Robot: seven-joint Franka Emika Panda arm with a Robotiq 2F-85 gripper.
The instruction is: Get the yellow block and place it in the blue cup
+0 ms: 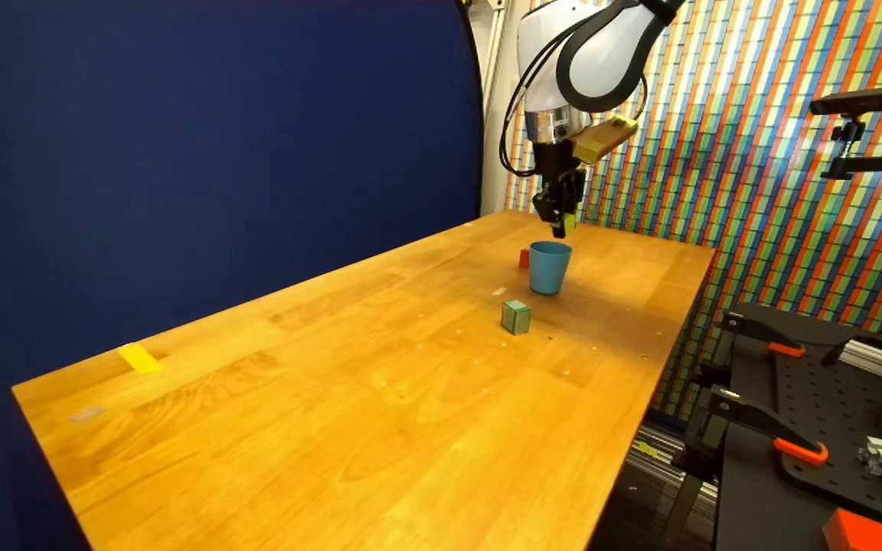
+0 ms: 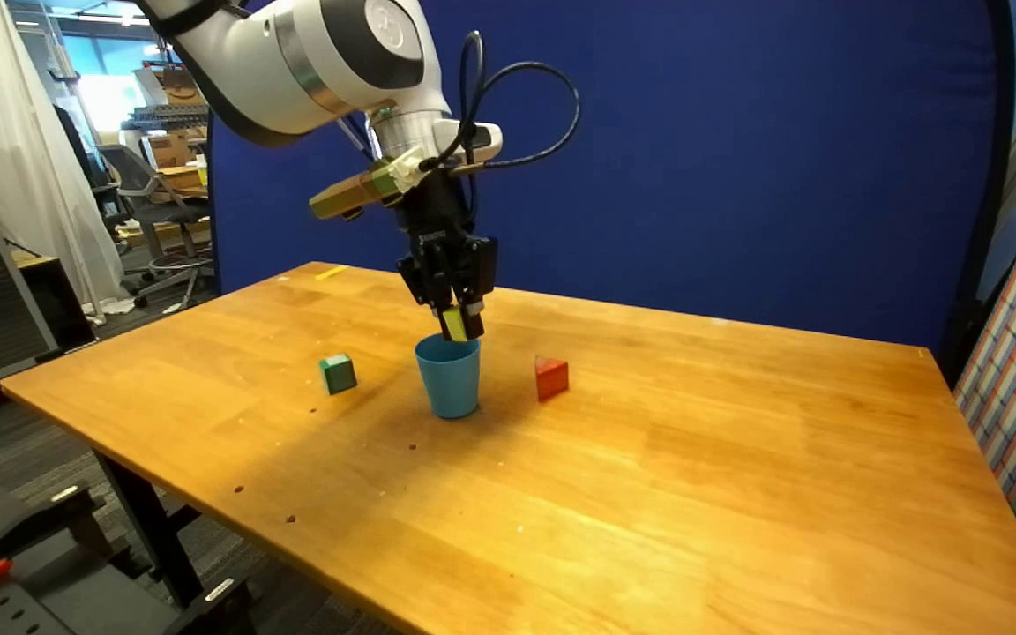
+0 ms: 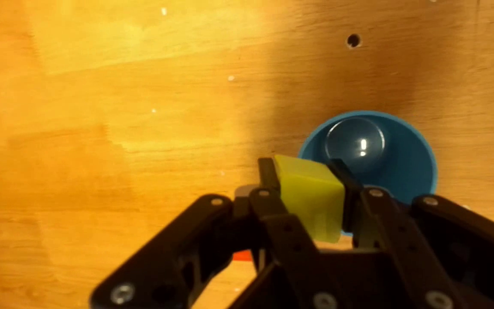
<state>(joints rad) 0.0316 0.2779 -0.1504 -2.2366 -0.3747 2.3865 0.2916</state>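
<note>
The blue cup [image 1: 548, 269] stands upright on the wooden table and also shows in an exterior view [image 2: 451, 384]. My gripper [image 3: 307, 189] is shut on the yellow block [image 3: 311, 197], with one finger on each side of it. The yellow block also shows in both exterior views [image 1: 570, 223] [image 2: 455, 324], held above the cup's rim. In the wrist view the cup [image 3: 414, 161] is open and its visible floor holds nothing. There the block overlaps the cup's left near rim, so it is not centred over the opening. The near part of the cup is hidden by the fingers.
A dark green cube [image 1: 516, 317] sits on the table [image 2: 737, 494] on one side of the cup, seen only in the exterior views [image 2: 338, 374]. A red block [image 2: 552, 378] stands on the cup's opposite side. A flat yellow tape mark [image 1: 139, 358] lies near a far corner.
</note>
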